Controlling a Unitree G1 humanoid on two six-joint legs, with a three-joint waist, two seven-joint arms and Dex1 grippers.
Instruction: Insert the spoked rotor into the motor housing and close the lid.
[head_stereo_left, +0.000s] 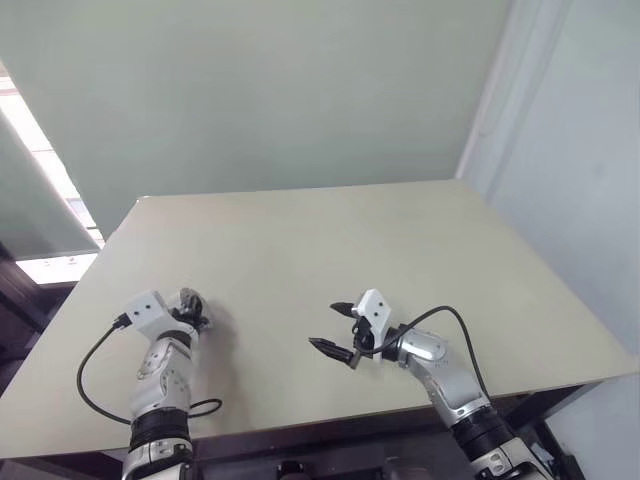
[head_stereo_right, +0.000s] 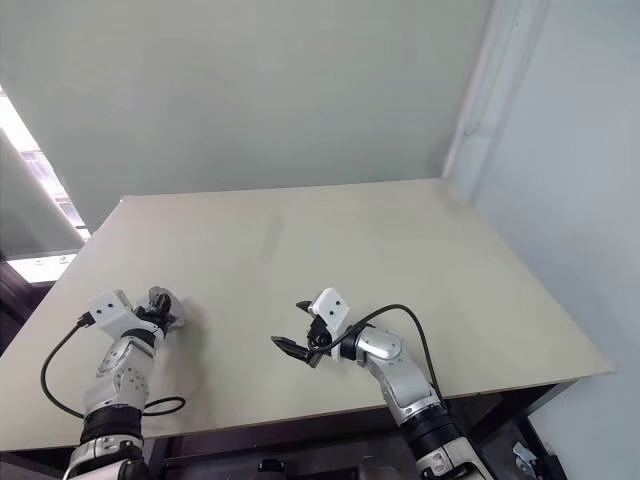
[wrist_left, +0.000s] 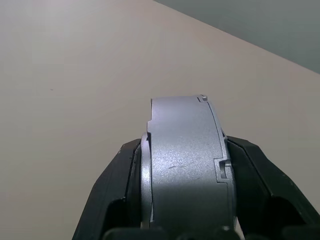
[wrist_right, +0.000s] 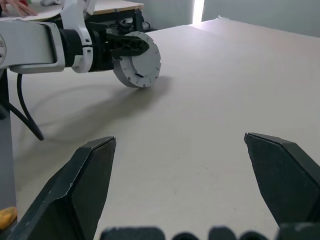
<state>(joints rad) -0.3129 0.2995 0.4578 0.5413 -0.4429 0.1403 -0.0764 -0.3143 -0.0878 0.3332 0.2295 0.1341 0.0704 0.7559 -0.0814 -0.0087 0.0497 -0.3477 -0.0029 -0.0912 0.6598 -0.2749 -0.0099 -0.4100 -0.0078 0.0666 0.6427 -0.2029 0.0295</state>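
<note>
Pictured at lower left of the head view: left end effector (head_stereo_left: 190, 305) clamped across the thickness of a round grey metal assembly with a notched rim (wrist_right: 137, 65), held on edge just above the pale beige bench (head_stereo_left: 330, 250). Seen edge-on in the left wrist view, two stacked grey sections with a visible seam, apparently the motor housing with the lid fitted; spoked rotor presumably inside, though hidden. At lower centre: right end effector (head_stereo_left: 335, 328), black fingers (wrist_right: 85, 185) spread wide apart, empty, aimed across the bench toward the disc. Judged as the closing stage, nearly done. Best handled by lowering the assembly flat before letting go, then pressing the lid evenly with the free end effector; released on edge, likely to roll.
</note>
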